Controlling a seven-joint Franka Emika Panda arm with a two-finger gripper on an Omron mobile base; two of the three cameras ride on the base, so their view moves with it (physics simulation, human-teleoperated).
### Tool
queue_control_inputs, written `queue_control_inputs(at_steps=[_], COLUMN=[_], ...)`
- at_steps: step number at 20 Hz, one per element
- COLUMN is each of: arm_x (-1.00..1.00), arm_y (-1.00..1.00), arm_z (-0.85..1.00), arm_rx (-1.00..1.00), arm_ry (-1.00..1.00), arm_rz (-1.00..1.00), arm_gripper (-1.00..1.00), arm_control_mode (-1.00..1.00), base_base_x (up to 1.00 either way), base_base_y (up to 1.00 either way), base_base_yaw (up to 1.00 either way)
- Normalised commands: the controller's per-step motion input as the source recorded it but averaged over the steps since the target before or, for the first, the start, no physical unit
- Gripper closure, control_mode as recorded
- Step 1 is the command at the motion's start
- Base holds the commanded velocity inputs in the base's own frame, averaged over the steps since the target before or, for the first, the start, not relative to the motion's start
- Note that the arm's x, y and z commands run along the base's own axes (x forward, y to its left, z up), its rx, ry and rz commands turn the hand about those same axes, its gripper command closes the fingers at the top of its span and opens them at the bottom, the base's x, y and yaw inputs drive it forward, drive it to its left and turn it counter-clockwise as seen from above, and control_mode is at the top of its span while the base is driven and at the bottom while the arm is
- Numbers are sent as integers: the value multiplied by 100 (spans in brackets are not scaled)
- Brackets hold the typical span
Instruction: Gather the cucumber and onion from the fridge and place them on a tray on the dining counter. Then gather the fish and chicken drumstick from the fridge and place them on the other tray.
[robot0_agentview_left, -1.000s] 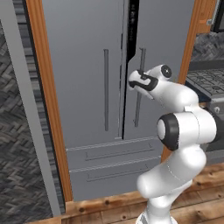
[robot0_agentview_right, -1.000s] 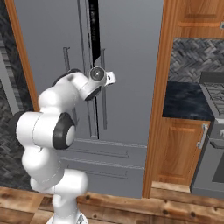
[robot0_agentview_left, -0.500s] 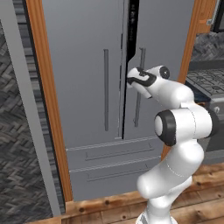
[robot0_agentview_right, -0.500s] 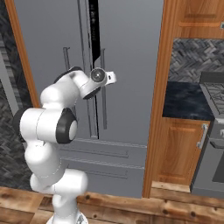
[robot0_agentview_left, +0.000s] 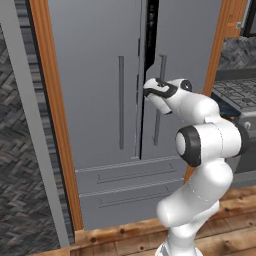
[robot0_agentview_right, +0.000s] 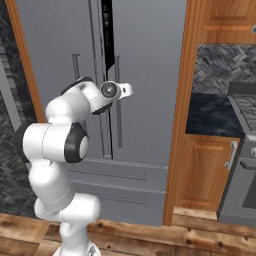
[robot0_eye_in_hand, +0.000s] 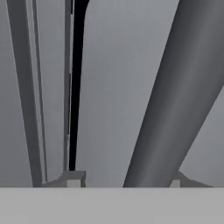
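1. No brand, label or writing can be read on anything here, neither on the fridge (robot0_agentview_left: 100, 115) nor on the arm
2. The fridge is a tall, wide grey cabinet set in a warm brown wooden frame (robot0_agentview_right: 180, 125); it has two upper doors with long vertical bar handles and two drawers below the hand
3. The right door is shut (a thin black strip (robot0_agentview_right: 107, 35) runs up between the doors, widening above the hand)
4. The gripper (robot0_agentview_left: 149, 91) is at mid-door height, right at the right door's bar handle (robot0_agentview_left: 159, 107), just beside the black strip
5. In the hand view that handle (robot0_eye_in_hand: 179, 96) is a thick dark grey bar crossing on a slant directly ahead of the hand, rising from between the two finger tips (robot0_eye_in_hand: 73, 180); the black strip (robot0_eye_in_hand: 77, 87) lies toward one side of it
6. The fingers stand on either side of the bar, partly apart; I cannot tell whether they press on it or leave a little room
7. Off to the hand's right are a wooden cupboard (robot0_agentview_right: 207, 170) and a stove (robot0_agentview_right: 245, 150)
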Motion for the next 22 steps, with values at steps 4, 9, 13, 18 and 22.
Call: queue_control_inputs(at_steps=[4, 9, 13, 18, 22], arm_x=[-64, -85, -88, -95, -94], arm_y=[-6, -23, -43, -58, -39], arm_z=[28, 33, 42, 46, 44], arm_rx=[0, 0, 0, 0, 0], arm_ry=[-7, -8, -11, -6, -1], arm_rz=[-1, -4, -6, -2, -1], arm_gripper=[100, 100, 100, 100, -100], arm_control_mode=[-100, -100, -100, -100, -100], base_base_x=[0, 0, 0, 0, 0], base_base_y=[0, 0, 0, 0, 0], base_base_yaw=[0, 0, 0, 0, 0])
